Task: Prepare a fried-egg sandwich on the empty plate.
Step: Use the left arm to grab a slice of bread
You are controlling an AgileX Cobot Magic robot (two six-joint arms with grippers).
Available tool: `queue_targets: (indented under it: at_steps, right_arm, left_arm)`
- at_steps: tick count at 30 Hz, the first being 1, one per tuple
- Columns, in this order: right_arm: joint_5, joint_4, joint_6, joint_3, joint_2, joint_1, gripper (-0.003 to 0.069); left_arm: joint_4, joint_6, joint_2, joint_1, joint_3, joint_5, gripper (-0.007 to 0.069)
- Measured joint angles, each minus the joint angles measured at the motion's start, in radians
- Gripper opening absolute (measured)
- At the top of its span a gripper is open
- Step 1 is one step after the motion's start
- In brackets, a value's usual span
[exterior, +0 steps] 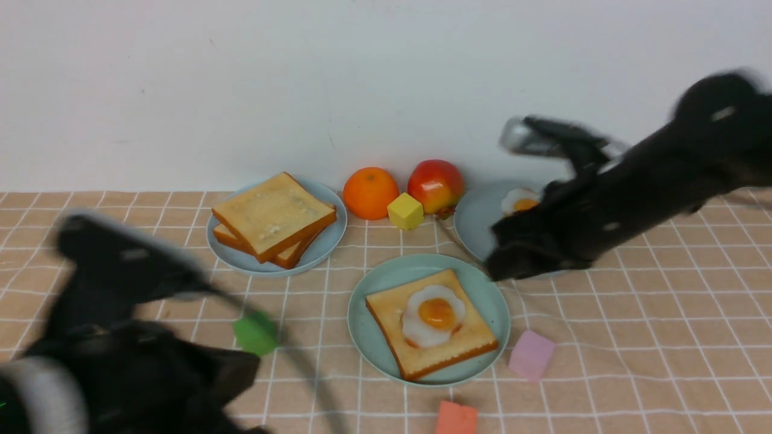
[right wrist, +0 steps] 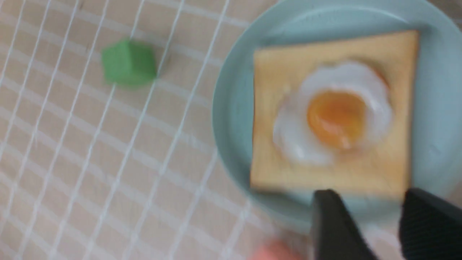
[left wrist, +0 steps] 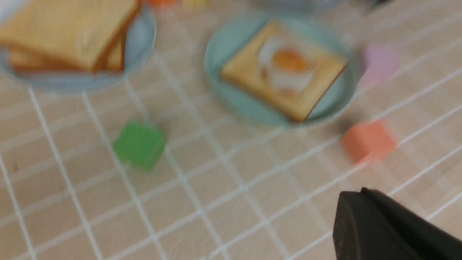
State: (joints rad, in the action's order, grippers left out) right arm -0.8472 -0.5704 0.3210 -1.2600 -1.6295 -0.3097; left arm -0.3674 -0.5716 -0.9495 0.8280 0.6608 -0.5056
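The mint-green plate [exterior: 482,289] lies at the middle front and carries one toast slice [exterior: 386,313] with a fried egg [exterior: 434,313] on top. Two more toast slices [exterior: 274,217] are stacked on the left blue-grey plate [exterior: 329,247]. A second egg [exterior: 520,202] sits on the right blue-grey plate [exterior: 476,223]. My right gripper [exterior: 500,268], blurred, hangs at the mint plate's far right rim. In the right wrist view it [right wrist: 371,206] is open and empty beside the toast [right wrist: 274,72] and egg [right wrist: 335,115]. My left gripper [left wrist: 348,202] is shut with nothing in it, over the cloth near the front.
An orange [exterior: 370,193], an apple [exterior: 435,185] and a yellow cube [exterior: 404,211] stand at the back by the wall. A green cube [exterior: 256,333], a pink cube [exterior: 531,355] and an orange-red cube [exterior: 456,419] lie around the mint plate on the checked cloth.
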Motion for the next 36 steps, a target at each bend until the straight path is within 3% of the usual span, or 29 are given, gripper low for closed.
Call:
queue_targets:
  at_steps: [1, 2, 4, 7, 9, 10, 15, 21, 23, 31, 36]
  right_arm:
    - [-0.072, 0.092, -0.064, 0.001, 0.077, 0.000, 0.0156]
    - [-0.089, 0.101, -0.071, 0.003, 0.105, 0.000, 0.0148]
    - [-0.160, 0.205, -0.155, 0.026, 0.216, 0.000, 0.0040]
    - [-0.186, 0.255, -0.194, 0.064, 0.345, 0.000, -0.0012]
    - [-0.190, 0.267, -0.201, 0.085, 0.385, 0.000, -0.0013]
    - [-0.193, 0.274, -0.206, 0.108, 0.438, 0.000, -0.0013]
    - [-0.204, 0.272, -0.213, 0.208, 0.590, 0.000, -0.0009]
    - [-0.217, 0.272, -0.214, 0.257, 0.677, 0.000, -0.0005]
    - [-0.219, 0.272, -0.215, 0.264, 0.703, 0.000, -0.0005]
    - [-0.235, 0.267, -0.217, 0.269, 0.723, 0.000, 0.0001]
    - [-0.242, 0.241, -0.217, 0.270, 0.723, 0.000, 0.0003]
  left_arm:
    - [0.002, 0.001, -0.108, -0.007, 0.065, -0.053, -0.0013]
    - [0.002, 0.002, -0.108, -0.009, 0.074, -0.058, -0.0013]
    - [0.022, 0.046, -0.254, -0.062, 0.213, -0.106, -0.0013]
    - [0.100, 0.185, -0.373, -0.177, 0.350, -0.133, -0.0013]
    - [0.154, 0.251, -0.419, -0.220, 0.404, -0.143, -0.0013]
    - [0.222, 0.367, -0.472, -0.288, 0.462, -0.151, -0.0013]
    - [0.425, 0.655, -0.686, -0.456, 0.627, -0.164, -0.0013]
    - [0.424, 0.888, -0.870, -0.524, 0.749, -0.139, 0.0021]
    - [0.394, 0.976, -0.936, -0.528, 0.792, -0.136, 0.0098]
    - [0.279, 1.030, -1.041, -0.528, 0.835, -0.030, 0.0367]
    - [0.266, 1.032, -1.089, -0.529, 0.835, 0.007, 0.0390]
